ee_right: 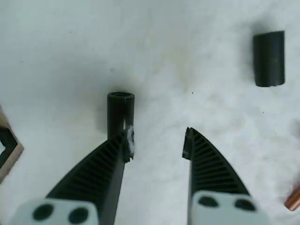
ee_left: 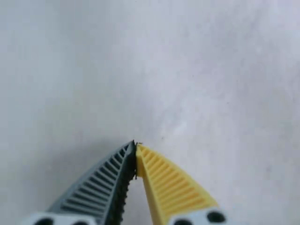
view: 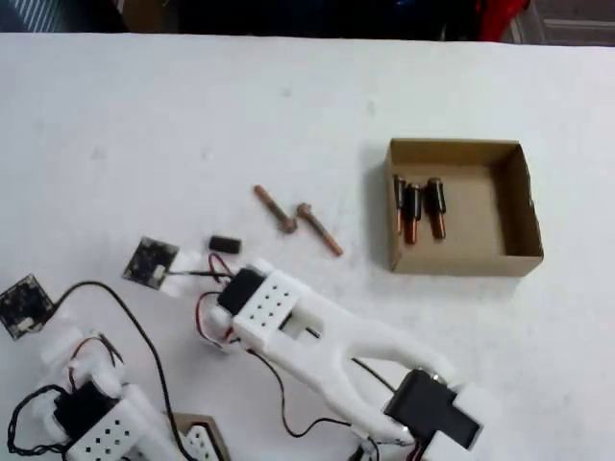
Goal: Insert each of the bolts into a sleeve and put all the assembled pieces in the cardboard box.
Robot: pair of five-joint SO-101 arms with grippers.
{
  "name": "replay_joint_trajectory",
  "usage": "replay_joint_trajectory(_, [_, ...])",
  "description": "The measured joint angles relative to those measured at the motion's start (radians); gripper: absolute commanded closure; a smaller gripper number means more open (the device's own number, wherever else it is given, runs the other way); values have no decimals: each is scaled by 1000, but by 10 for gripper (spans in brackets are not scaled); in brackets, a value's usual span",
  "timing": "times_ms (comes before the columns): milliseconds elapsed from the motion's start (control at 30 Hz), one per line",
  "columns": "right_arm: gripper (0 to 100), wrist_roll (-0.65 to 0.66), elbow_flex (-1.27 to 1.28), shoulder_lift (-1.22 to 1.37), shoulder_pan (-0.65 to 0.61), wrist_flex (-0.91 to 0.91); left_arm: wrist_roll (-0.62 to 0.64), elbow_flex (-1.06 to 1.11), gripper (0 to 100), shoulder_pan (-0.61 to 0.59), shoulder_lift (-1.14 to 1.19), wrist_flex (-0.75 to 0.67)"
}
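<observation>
Right tool open over white table; dark room behind.

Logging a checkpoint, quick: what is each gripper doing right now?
Left gripper: closed, holding nothing.
Right gripper: open, empty, a black sleeve by one finger.

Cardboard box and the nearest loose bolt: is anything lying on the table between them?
No. In the high view, the table between that bolt and the cardboard box is bare.
</observation>
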Motion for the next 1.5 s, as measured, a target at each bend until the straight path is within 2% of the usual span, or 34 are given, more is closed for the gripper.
replay_joint_trajectory(267, [843,-61,14,0,-28,-6,-2,0,977,-31,0,0])
replay_joint_trajectory(500, [844,-61,130,0,-103,-157,-2,0,977,-31,0,0])
replay_joint_trajectory(800, [845,-61,143,23,-107,-198,-2,0,977,-31,0,0])
replay_joint_trajectory(967, [962,-61,137,101,-103,-229,-2,0,977,-31,0,0])
replay_joint_trajectory(1367, [940,-63,115,112,-97,-216,-2,0,977,-31,0,0])
replay_joint_trajectory(1500, [940,-61,106,112,-31,-213,-2,0,977,-31,0,0])
